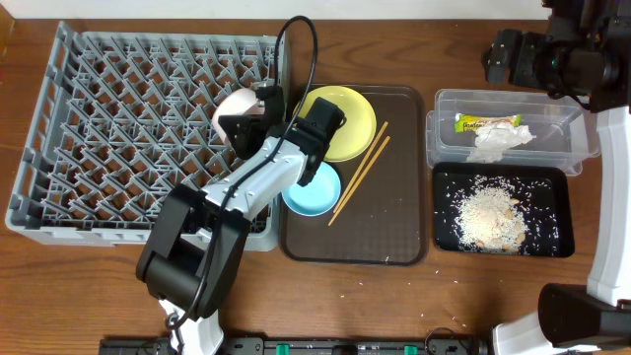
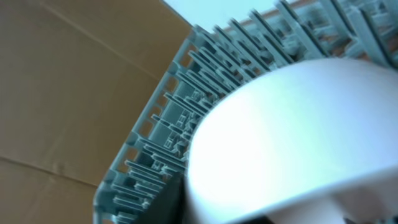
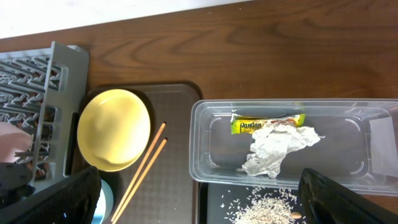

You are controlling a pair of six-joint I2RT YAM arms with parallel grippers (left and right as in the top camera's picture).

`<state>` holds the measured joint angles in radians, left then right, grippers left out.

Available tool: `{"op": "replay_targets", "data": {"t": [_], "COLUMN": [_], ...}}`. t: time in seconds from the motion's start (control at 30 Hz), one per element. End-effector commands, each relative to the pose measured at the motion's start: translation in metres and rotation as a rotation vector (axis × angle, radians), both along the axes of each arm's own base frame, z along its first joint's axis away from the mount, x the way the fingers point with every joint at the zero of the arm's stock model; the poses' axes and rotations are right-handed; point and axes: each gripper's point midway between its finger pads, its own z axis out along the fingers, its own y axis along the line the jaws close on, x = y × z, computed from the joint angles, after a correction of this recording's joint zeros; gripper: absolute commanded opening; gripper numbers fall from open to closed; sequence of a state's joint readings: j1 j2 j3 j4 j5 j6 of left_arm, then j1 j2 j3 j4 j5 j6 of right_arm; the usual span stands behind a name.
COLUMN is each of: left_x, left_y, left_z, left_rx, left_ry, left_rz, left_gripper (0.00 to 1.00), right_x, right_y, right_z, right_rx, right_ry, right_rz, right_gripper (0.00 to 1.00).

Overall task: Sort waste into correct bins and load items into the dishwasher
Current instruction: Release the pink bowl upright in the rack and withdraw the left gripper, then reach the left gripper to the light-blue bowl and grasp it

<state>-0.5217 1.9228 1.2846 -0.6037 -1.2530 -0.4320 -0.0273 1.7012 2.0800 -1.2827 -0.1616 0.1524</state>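
Note:
The white bowl [image 1: 235, 108] is tilted at the right edge of the grey dishwasher rack [image 1: 118, 118], with my left gripper [image 1: 264, 104] at it. In the left wrist view the bowl [image 2: 292, 137] fills the frame above the rack [image 2: 161, 143]. A dark finger [image 2: 166, 205] lies against it, and the grip is unclear. My right gripper [image 3: 202, 205] hangs open and empty over the clear tub [image 3: 205, 155]. That tub holds the wrapper [image 3: 264, 122] and napkin [image 3: 277, 149]. Rice [image 1: 488, 217] lies in the black tray [image 1: 562, 212].
On the brown tray [image 1: 394, 227] are the yellow plate [image 1: 345, 118], the light blue bowl [image 1: 314, 192] and the chopsticks [image 1: 360, 173]. My left arm passes beside the blue bowl. A few rice grains lie on the table in front of the trays.

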Motion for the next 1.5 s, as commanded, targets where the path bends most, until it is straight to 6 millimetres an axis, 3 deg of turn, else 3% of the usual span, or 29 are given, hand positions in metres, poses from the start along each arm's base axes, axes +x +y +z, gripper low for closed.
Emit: {"op": "replay_targets", "data": {"t": [0.0,0.03,0.1,0.3,0.6,0.87,1.1,1.23,1.47], "left_x": [0.0,0.0,-0.001,-0.008,-0.02,-0.026,-0.033,-0.06,-0.099], "left_y": [-0.012,-0.014,-0.021,-0.049,-0.068,-0.099,-0.171,-0.181,-0.191], "left_z": [-0.034,-0.036,-0.041,-0.045,-0.012,-0.02,0.012,-0.001,-0.046], "left_rx": [-0.147,-0.16,-0.222,-0.464,-0.647,-0.778,-1.032,-1.144,-1.08], "left_ry": [0.088,0.096,0.124,0.212,0.196,0.303,0.435,0.547,0.749], "left_rz": [-0.036,-0.04,-0.062,-0.158,-0.243,-0.363,-0.673,-0.628,-0.581], "left_gripper": [0.4,0.49,0.54,0.55,0.55,0.7,0.71,0.71,0.66], "right_x": [0.0,0.0,0.0,0.0,0.0,0.0,0.0,0.0,0.0], "right_y": [0.004,0.004,0.004,0.004,0.004,0.004,0.004,0.004,0.004], "right_z": [-0.002,-0.002,-0.002,-0.002,-0.002,-0.002,-0.002,-0.002,-0.002], "right_rx": [0.01,0.01,0.01,0.01,0.01,0.01,0.01,0.01,0.01], "right_ry": [0.007,0.007,0.007,0.007,0.007,0.008,0.008,0.007,0.007], "right_rz": [0.002,0.002,0.002,0.002,0.002,0.002,0.002,0.002,0.002], "right_gripper": [0.99,0.99,0.99,0.99,0.99,0.99,0.99,0.99,0.99]}}
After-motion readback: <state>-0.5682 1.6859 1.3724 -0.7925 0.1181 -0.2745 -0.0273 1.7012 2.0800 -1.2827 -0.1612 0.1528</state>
